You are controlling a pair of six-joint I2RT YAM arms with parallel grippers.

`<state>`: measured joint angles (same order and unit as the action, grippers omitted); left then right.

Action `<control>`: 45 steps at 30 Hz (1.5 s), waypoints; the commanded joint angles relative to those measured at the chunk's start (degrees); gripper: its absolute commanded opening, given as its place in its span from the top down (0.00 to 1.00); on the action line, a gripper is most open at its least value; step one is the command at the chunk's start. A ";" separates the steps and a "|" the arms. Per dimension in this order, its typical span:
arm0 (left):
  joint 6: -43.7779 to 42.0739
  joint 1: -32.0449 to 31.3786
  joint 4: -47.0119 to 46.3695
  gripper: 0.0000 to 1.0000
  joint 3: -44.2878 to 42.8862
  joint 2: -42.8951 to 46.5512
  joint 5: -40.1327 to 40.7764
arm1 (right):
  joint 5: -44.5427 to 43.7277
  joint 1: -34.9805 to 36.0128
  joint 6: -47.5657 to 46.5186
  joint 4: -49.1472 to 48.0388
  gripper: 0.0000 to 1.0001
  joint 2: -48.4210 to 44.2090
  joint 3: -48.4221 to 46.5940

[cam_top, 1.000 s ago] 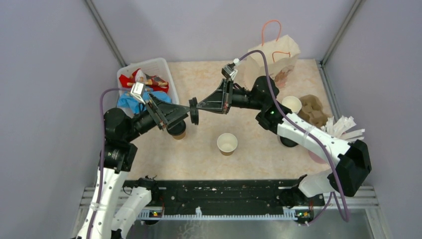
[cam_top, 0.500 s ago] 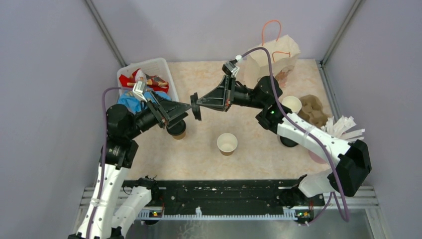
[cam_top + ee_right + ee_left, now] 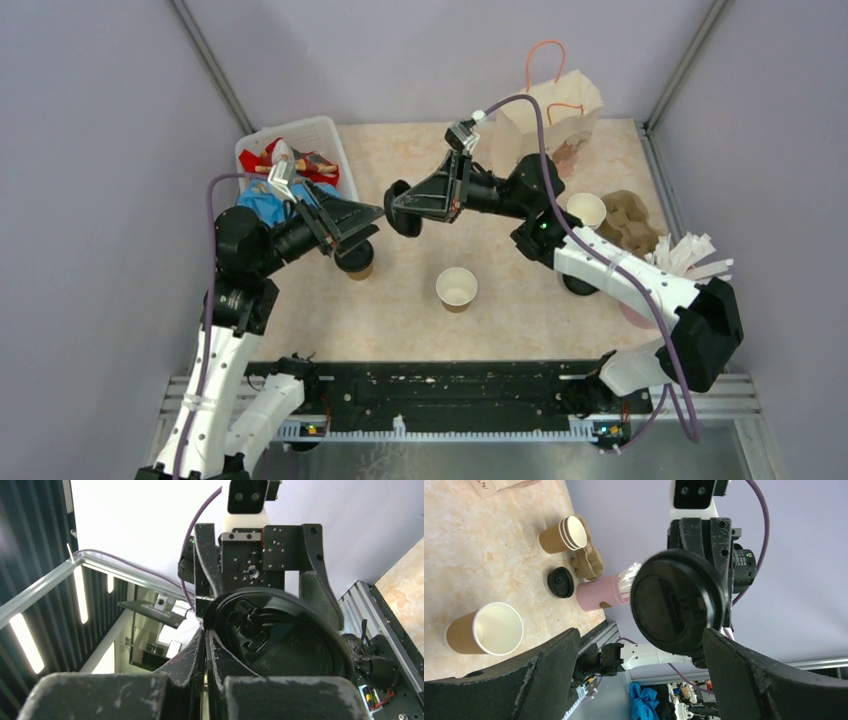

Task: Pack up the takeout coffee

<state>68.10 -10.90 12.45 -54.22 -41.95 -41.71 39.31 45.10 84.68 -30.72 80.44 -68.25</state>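
Right gripper (image 3: 400, 208) clenched on the rim of a held lid (image 3: 410, 212), which stands on edge in the air above the table (image 3: 420, 150), left of its middle. Left gripper (image 3: 372, 218) spread wide, grasping nothing. Its tips are just beside the held lid, not touching.

Black lids, three counted: the held lid, round glossy plastic with a moulded raised centre; one capping the lidded cup (image 3: 356, 264), partly hidden under the left gripper; one loose lid (image 3: 578, 285) lying flat by the right arm.

Brown paper cups at three spots: the lidded cup; an open cup (image 3: 457, 288) upright mid-table, cream inside, pale rim; nested cups (image 3: 586, 209) against the pulp tray (image 3: 632, 225). How many are nested, cannot tell.

One pulp tray, rough brown, lumpy. One pink cup (image 3: 599, 593) of white sticks beside it. One cream paper bag (image 3: 555, 112) with orange handles at the far edge. One clear plastic bin (image 3: 330, 130) holding red and blue wrappers, far left.
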 commanded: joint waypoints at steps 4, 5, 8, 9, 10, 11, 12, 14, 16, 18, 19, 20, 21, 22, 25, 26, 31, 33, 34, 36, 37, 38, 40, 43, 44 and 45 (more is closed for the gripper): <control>4.53 -0.18 -5.45 0.02 -0.25 2.26 -1.58 | -1.39 0.03 -1.09 -0.97 1.00 -2.06 2.46; 5.76 -0.18 -6.66 0.02 0.39 2.59 -1.60 | -1.47 -0.12 -1.00 -1.02 1.00 -2.39 2.79; 8.97 -0.18 -10.33 0.02 2.58 3.38 -2.22 | -1.45 -0.42 -0.63 -1.49 1.00 -2.61 2.93; 9.48 -0.18 -10.83 0.02 3.01 3.45 -2.35 | -1.31 -0.40 -0.43 -1.77 1.00 -2.53 2.76; 9.55 -0.18 -10.89 0.02 3.15 3.40 -2.40 | -1.28 -0.33 -0.20 -2.05 1.00 -2.45 2.58; 9.24 -0.18 -10.51 0.02 3.03 3.25 -2.41 | -1.26 -0.34 0.11 -2.36 1.00 -2.42 2.47; 8.87 -0.18 -10.07 0.02 2.76 3.08 -2.45 | -1.18 -0.38 0.25 -2.53 1.00 -2.47 2.36; 8.83 -0.13 -10.33 0.02 2.53 2.53 -2.77 | -0.90 -0.31 0.41 -2.54 1.00 -2.28 2.14; 9.27 -0.18 -11.27 0.02 2.33 1.96 -3.10 | -0.78 -0.36 0.56 -2.67 1.00 -2.21 2.27; 9.33 -0.18 -11.80 0.02 1.85 1.52 -3.24 | -0.64 -0.35 0.63 -2.81 1.00 -2.07 2.46; 9.26 -0.18 -11.82 0.02 1.67 1.33 -3.36 | -0.56 -0.32 0.68 -2.97 1.00 -2.02 2.57; 9.22 -0.18 -11.90 0.02 1.65 1.15 -3.49 | -0.56 -0.33 0.74 -3.17 1.00 -1.98 2.70; 9.24 -0.18 -11.94 0.02 1.59 1.06 -3.59 | -0.49 -0.31 0.82 -3.24 1.00 -1.89 2.71; 9.25 -0.18 -11.92 0.02 1.65 1.01 -3.76 | -0.40 -0.33 0.85 -3.29 1.00 -1.74 2.74; 9.10 -0.17 -11.78 0.02 1.53 0.84 -4.11 | -0.22 -0.29 1.07 -3.49 1.00 -1.31 2.47; 8.91 -0.18 -11.41 0.02 1.44 0.70 -4.18 | -0.20 -0.31 1.05 -3.47 1.00 -1.20 2.28; 6.14 -0.18 -7.84 0.06 -0.30 -0.14 -4.47 | -0.16 -0.29 1.02 -3.31 1.00 -0.54 1.54; 3.98 -0.18 -4.95 0.07 -1.78 -0.84 -4.43 | -0.24 -0.32 1.09 -3.13 1.00 -0.42 1.19; 3.13 -0.18 -4.05 0.08 -2.38 -1.11 -4.48 | -0.18 -0.36 0.98 -3.05 1.00 -0.32 1.08; 2.08 -0.18 -2.99 0.09 -3.36 -1.64 -4.52 | -0.19 -0.28 0.67 -2.57 1.00 -0.34 0.86; 1.78 -0.18 -2.54 0.08 -3.69 -1.95 -4.66 | -0.24 -0.27 0.65 -2.43 1.00 -0.26 0.77; 1.44 -0.18 -1.99 0.07 -4.13 -2.25 -4.77 | -0.20 -0.22 0.54 -2.42 1.00 -0.22 0.67; 1.01 -0.18 -1.42 0.07 -4.55 -2.78 -5.07 | -0.20 -0.05 0.46 -2.47 1.00 -0.05 0.45; 0.77 -0.18 -1.36 0.10 -4.88 -3.10 -5.27 | -0.35 -0.01 0.29 -2.25 1.00 -0.09 0.40; 0.57 -0.18 -0.93 0.11 -5.04 -3.29 -5.29 | -0.37 0.10 0.26 -2.22 1.00 -0.05 0.28; 0.17 -0.17 0.03 0.12 -5.36 -3.45 -5.23 | -0.40 0.03 0.22 -2.18 1.00 -0.02 0.18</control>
<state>70.28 -10.94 12.08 -56.47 -45.15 -45.41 38.72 44.88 85.69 -31.73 79.70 -65.36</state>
